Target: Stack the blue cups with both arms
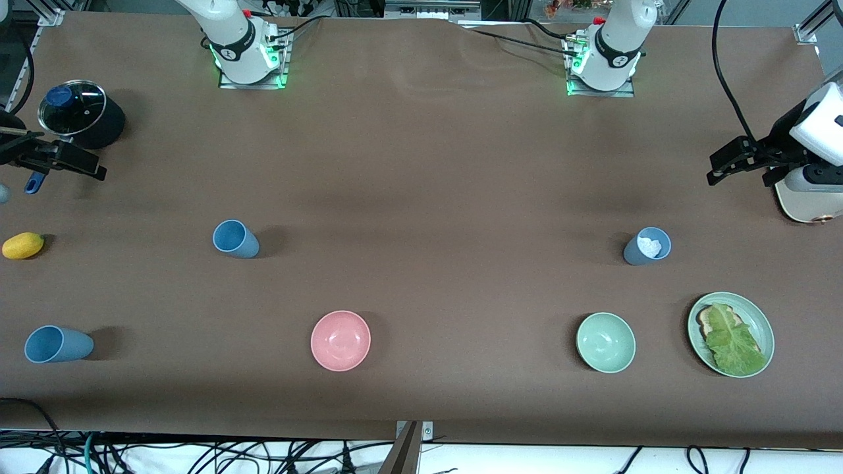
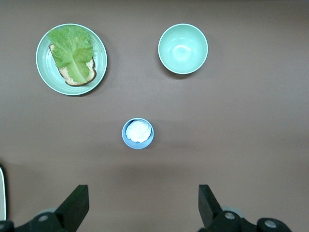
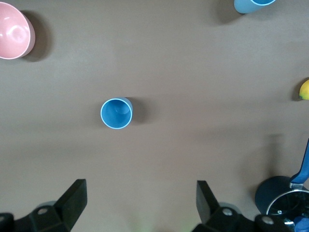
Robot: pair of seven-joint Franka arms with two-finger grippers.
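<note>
Three blue cups stand on the brown table. One cup [image 1: 235, 238] [image 3: 116, 113] is toward the right arm's end. A second cup [image 1: 58, 344] [image 3: 251, 5] stands nearer the front camera, by that end's edge. The third cup [image 1: 647, 247] [image 2: 138, 133], with something white inside, is toward the left arm's end. My left gripper [image 1: 712, 170] [image 2: 143, 203] hangs open and empty high over the left arm's end of the table. Over the right arm's end, beside the pot, my right gripper [image 1: 92, 166] [image 3: 141, 200] is open and empty too.
A pink bowl [image 1: 340, 340] [image 3: 14, 37], a green bowl [image 1: 606, 342] [image 2: 183, 48] and a green plate [image 1: 764, 322] [image 2: 43, 72] with bread and lettuce lie near the front. A lidded dark pot [image 1: 79, 115] [image 3: 285, 203], a lemon [image 1: 23, 245] [image 3: 304, 90] and a cream appliance [image 1: 807, 197] sit at the ends.
</note>
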